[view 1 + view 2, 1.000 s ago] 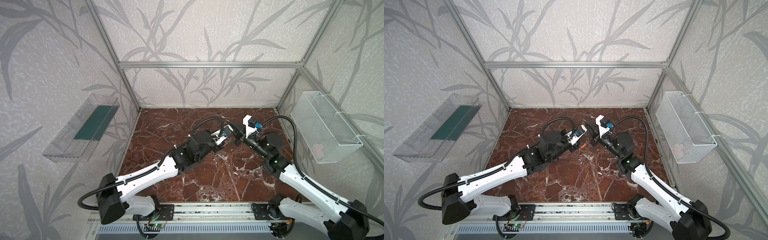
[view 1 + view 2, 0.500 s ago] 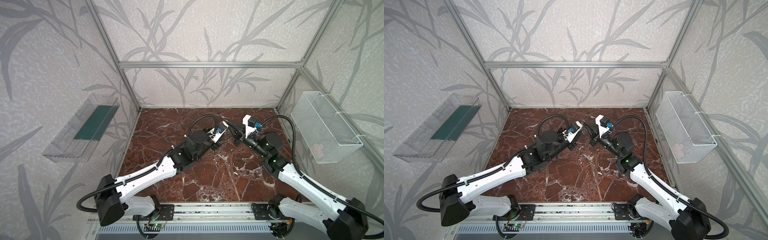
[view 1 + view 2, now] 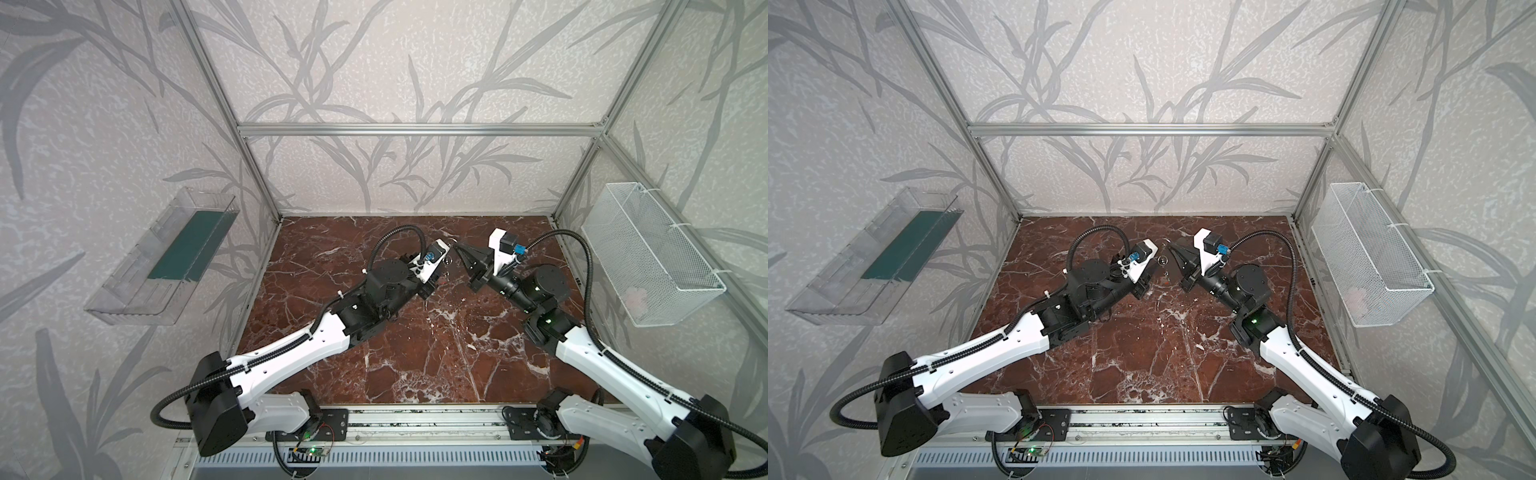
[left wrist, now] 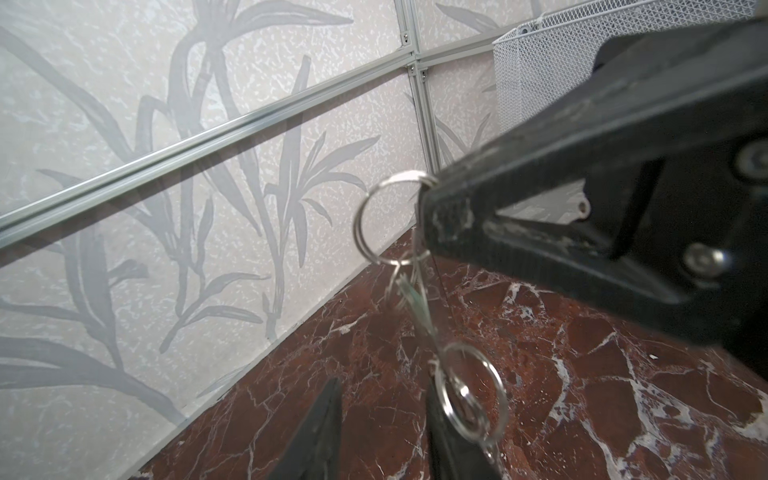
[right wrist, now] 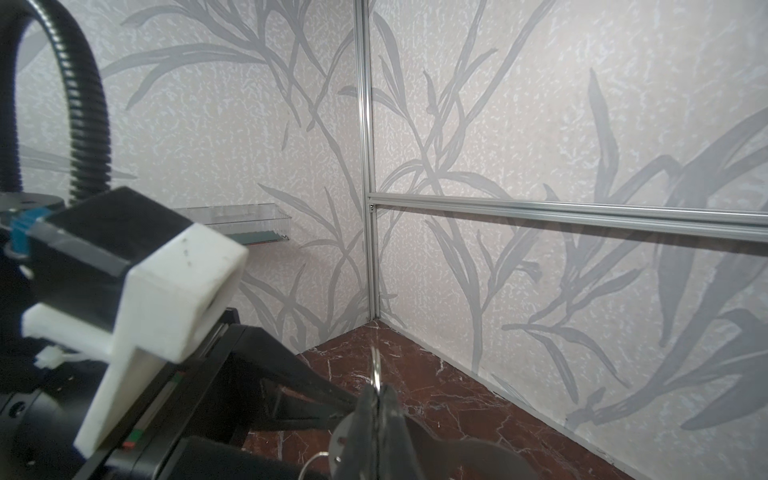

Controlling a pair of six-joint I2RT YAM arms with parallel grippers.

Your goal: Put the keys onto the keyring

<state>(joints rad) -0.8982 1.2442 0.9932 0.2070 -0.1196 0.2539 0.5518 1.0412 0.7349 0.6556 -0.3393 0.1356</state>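
Basket [image 3: 648, 257] (white mesh) hangs beyond right end effector [image 3: 457, 248].

A red-brown marble tabletop [image 3: 415, 353] with white veins lies in the middle. At nine o'clock a clear plastic bin [image 3: 133, 291] with a dark green base hangs on the leaf-patterned wall. At three o'clock a white wire basket [image 3: 665, 257] holds a pale pink object [image 3: 636, 297]. An aluminium bar [image 3: 415, 129] crosses at twelve o'clock.

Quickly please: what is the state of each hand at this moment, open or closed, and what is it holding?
Left hand: open, fingers apart, gripping nothing.
Right hand: closed on the silver keyring.
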